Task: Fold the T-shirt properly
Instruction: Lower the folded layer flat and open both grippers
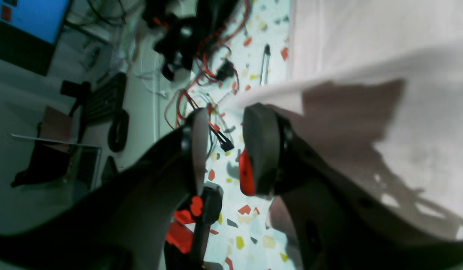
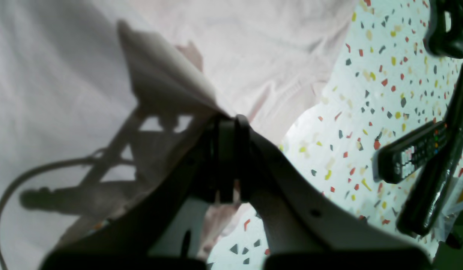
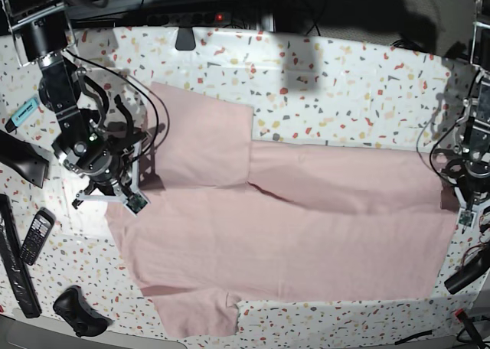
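Observation:
The pale pink T-shirt (image 3: 306,234) lies spread across the speckled table (image 3: 344,81), plain side up, with one sleeve sticking out from the body at the upper left. My right gripper (image 2: 229,123) is shut on a pinch of the T-shirt (image 2: 254,45) and lifts it into a small peak. In the base view it (image 3: 129,190) sits at the shirt's left edge. My left gripper (image 1: 224,150) is open at the edge of the T-shirt (image 1: 366,45), with cloth behind one finger (image 1: 257,150). In the base view it (image 3: 453,200) is at the shirt's right edge.
A remote control (image 3: 34,238) and a long black bar (image 3: 11,257) lie left of the shirt; the remote also shows in the right wrist view (image 2: 411,153). A black object (image 3: 76,311) sits at the front left. Red and black cables (image 1: 201,56) lie beyond the left gripper.

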Tool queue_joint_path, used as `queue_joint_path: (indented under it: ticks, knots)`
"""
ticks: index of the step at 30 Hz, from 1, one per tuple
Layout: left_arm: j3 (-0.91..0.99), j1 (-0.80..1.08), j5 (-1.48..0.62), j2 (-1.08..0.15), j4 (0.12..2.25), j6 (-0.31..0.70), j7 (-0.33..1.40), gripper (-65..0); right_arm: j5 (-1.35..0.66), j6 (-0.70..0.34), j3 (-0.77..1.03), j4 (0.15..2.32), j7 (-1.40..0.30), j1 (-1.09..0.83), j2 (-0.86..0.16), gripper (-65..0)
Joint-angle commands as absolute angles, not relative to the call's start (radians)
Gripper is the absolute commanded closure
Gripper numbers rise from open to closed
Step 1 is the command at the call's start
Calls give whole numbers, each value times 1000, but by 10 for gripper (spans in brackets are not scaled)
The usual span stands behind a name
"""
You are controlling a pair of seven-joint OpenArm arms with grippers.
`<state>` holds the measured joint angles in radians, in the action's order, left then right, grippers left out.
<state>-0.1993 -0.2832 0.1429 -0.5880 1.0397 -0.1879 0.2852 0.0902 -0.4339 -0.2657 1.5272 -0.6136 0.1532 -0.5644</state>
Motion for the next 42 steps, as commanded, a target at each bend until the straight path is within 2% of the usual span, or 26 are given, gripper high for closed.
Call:
queue_joint_path:
  ticks: [1, 7, 8, 11, 13, 19, 22, 25, 27, 31, 35, 42]
  knots:
    - [-189, -319, 157, -606, 1040, -207, 262, -190, 100, -419, -245, 1541, -608, 177, -579, 0]
    - [-189, -335, 157, -599, 1008, -207, 262, -190, 93, -419, -230, 1541, -607, 178, -579, 0]
    - [-189, -336, 157, -599, 1008, -207, 262, -190, 93, -418, -228, 1541, -607, 178, -579, -22]
    - [-189, -335, 156, -599, 1008, -207, 263, -190, 93, -415, -216, 1541, -606, 181, -579, -158]
    - [-189, -335, 152, -599, 1008, -208, 265, -190, 80, -391, -199, 1546, -606, 184, -579, -173]
    - [-189, -335, 16, -599, 1024, -205, 265, -185, -197, -379, -65, 1621, -669, 182, -557, -171]
    - [-189, -335, -34, -599, 1025, -150, 265, -112, -278, -382, -4, 1627, -714, 175, -531, -158]
    - [-189, -335, -112, -595, 1025, -101, 260, 0, -290, -382, 7, 1627, -725, 149, -521, -62]
    - [-189, -335, -162, -593, 1025, -100, 252, 0, -288, -382, 7, 1626, -723, 129, -516, 0]
    - [-189, -335, -222, -593, 1024, -93, 245, 0, -264, -383, 7, 1617, -713, 102, -508, 0]
    - [-189, -332, -291, -585, 1024, 7, 238, 0, -216, -382, 7, 1552, -673, 102, -503, 0]
    - [-189, -332, -289, -492, 949, 40, 217, 0, -208, -383, 7, 1462, -647, 101, -483, 0]
